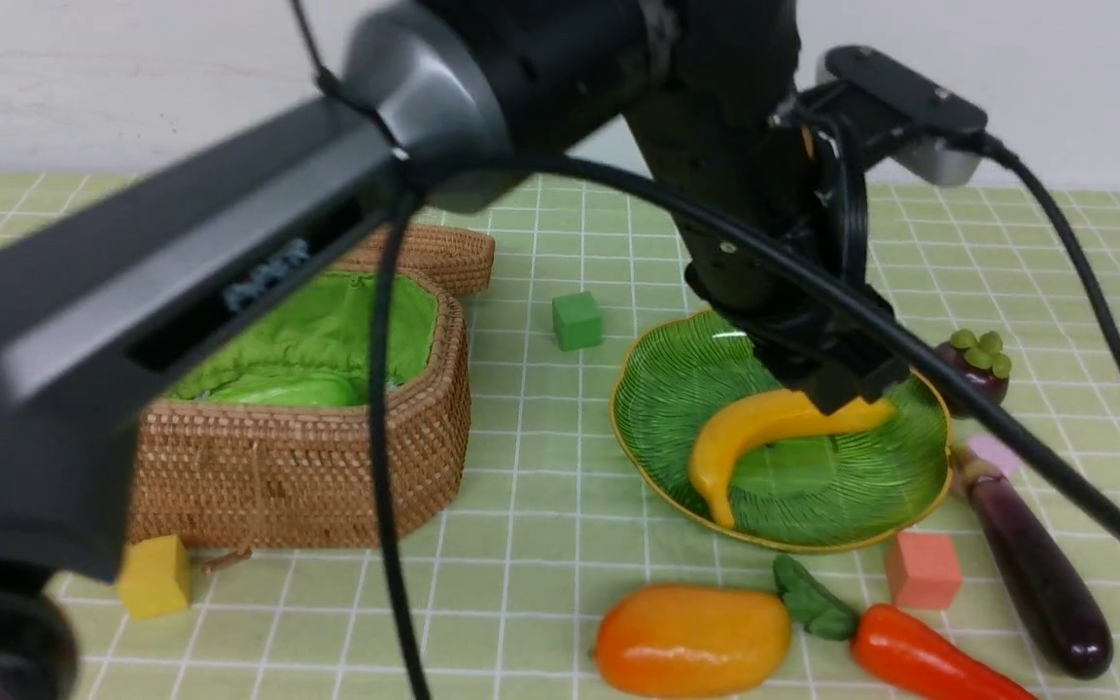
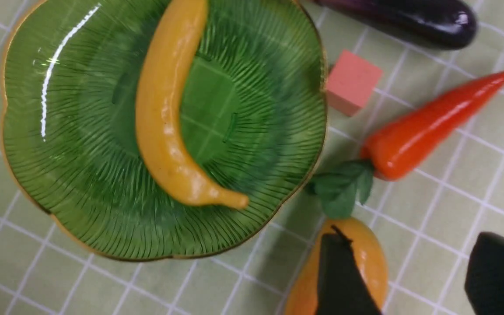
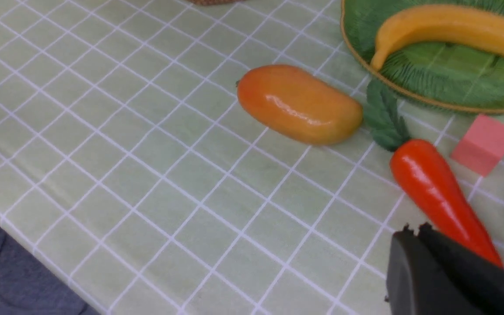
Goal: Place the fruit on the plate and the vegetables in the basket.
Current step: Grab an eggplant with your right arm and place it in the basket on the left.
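At centre right of the front view, over the plate [image 1: 657, 408]: left gripper [image 2: 409, 249], jaws apart, empty. Banana [image 1: 764, 428] lying free on the ribbing. Right gripper [image 3: 416, 234] shut, well above the table. Mango [image 1: 691, 637] on table [image 1: 541, 544] at lower centre, just beside carrot leaves. Likely hazards: glossy mango squirting from a narrow, off-centre pinch; plate rim clipped on approach, shifting banana.

The left arm [image 1: 181, 243] hides part of the basket [image 1: 327, 467].
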